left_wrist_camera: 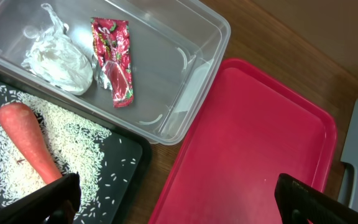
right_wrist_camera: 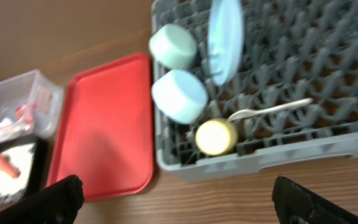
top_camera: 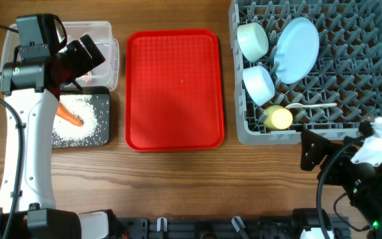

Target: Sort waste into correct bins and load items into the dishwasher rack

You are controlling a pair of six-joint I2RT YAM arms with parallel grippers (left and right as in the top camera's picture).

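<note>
The orange carrot [top_camera: 68, 116] and loose white rice [top_camera: 85, 109] lie in the black tray [top_camera: 105, 136]; they also show in the left wrist view, carrot [left_wrist_camera: 27, 140], rice [left_wrist_camera: 67, 140]. The crumpled tissue [left_wrist_camera: 58, 59] and red wrapper [left_wrist_camera: 114, 59] lie in the clear tub [left_wrist_camera: 191, 68]. The grey rack [top_camera: 377, 86] holds the blue plate [top_camera: 296, 50], two bowls [top_camera: 252, 40] [top_camera: 258, 83], yellow cup [top_camera: 277, 118] and white spoon [top_camera: 310, 106]. My left gripper [left_wrist_camera: 176, 205] is open and empty above the tray and tub edge. My right gripper [right_wrist_camera: 173, 202] is open and empty in front of the rack.
The flat red serving tray [top_camera: 173, 89] lies bare in the middle between the bins and the rack. Bare wooden table [top_camera: 197, 186] runs along the front. The left arm body covers part of the clear tub in the overhead view.
</note>
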